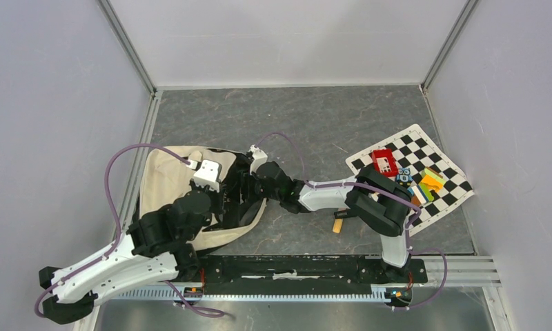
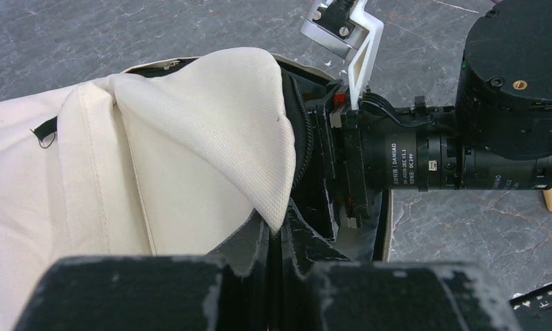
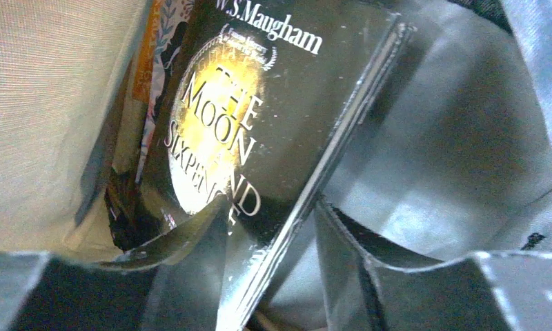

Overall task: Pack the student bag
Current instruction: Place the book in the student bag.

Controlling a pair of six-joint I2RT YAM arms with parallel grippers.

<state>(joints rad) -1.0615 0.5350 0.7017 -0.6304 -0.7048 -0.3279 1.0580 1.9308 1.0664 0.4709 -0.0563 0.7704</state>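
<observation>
- I'm seeing the left gripper (image 2: pixel 281 224) nearest to me, fingers pressed together and pinching a fold of cream fabric at the mouth of the student bag (image 1: pixel 166 179), lifting that flap into a peak.
- The bag is lying flat on the left side of the table, just beyond the left arm's base. Its closed end is sitting toward the left wall and its mouth is facing right, toward the table's middle. So its long axis is running left to right, as far as the arms let me judge.
- The right arm is reaching across from the right, with its wrist going in through the black-trimmed opening.
- Inside, the right gripper (image 3: pixel 266 227) is standing with its fingers spread, and the edge of a dark book (image 3: pixel 259 103) is sitting between them against the grey lining (image 3: pixel 432 138).
- I'm spotting an orange patterned book (image 3: pixel 152 62) tucked behind it.
- Further right, a small wooden block (image 1: pixel 337 225) is lying on the table.
- Beyond that, a checkered mat (image 1: pixel 415 138) is carrying a red toy (image 1: pixel 383 163) and other colourful pieces.
</observation>
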